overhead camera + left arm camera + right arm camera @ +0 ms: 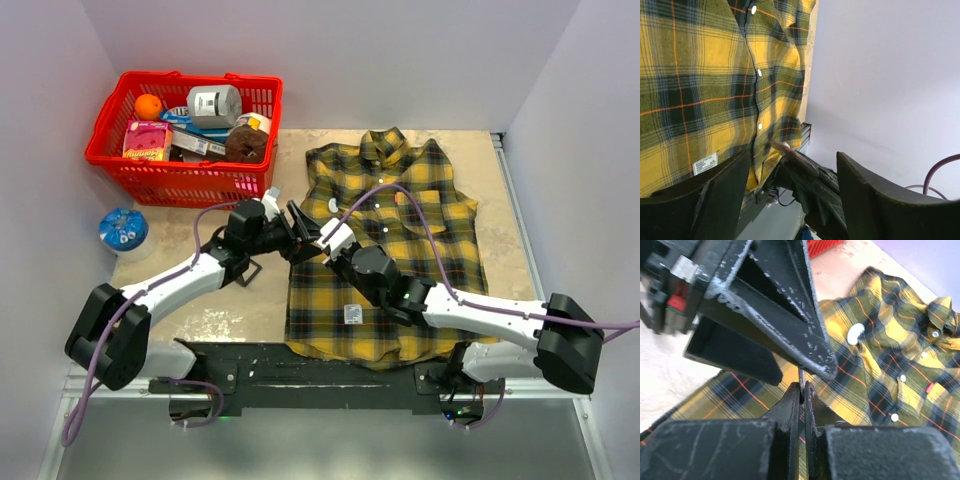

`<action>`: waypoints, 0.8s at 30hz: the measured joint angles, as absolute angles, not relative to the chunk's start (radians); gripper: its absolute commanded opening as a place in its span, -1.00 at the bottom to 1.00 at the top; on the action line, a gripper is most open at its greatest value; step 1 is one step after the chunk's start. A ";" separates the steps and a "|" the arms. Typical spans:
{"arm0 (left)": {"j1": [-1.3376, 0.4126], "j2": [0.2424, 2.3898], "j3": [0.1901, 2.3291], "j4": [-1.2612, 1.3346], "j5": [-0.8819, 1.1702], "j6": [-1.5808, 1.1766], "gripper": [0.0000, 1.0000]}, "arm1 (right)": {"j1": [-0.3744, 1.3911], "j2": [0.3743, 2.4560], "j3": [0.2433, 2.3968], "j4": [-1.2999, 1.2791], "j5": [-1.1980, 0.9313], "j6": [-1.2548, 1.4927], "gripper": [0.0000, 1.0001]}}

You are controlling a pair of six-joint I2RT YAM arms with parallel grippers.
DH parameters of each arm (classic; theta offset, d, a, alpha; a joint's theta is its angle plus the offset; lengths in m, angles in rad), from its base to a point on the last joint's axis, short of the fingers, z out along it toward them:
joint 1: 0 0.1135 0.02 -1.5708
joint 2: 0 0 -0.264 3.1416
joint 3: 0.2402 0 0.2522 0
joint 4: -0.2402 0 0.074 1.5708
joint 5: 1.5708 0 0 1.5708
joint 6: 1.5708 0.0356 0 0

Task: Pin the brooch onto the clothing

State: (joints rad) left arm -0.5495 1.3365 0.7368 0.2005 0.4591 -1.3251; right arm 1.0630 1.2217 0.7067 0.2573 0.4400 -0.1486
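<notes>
Two arms are held over the plaid shirt: left gripper spread for a likely handover, right gripper pinched on a thin sliver.

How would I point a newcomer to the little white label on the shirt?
Start at the yellow plaid shirt. Follow it to the hem opposite its collar. The label sits just inside that hem, a white rectangle, unlike the round buttons.
</notes>
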 measured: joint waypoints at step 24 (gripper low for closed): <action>-0.510 1.382 0.689 0.219 0.534 -1.385 -0.34 | 1.161 1.333 0.706 0.325 0.565 -0.257 -1.00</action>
State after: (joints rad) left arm -0.5098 1.3819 0.6888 0.2192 0.5343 -1.3853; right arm 1.1606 1.3327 0.7063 0.3252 0.5648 -0.2569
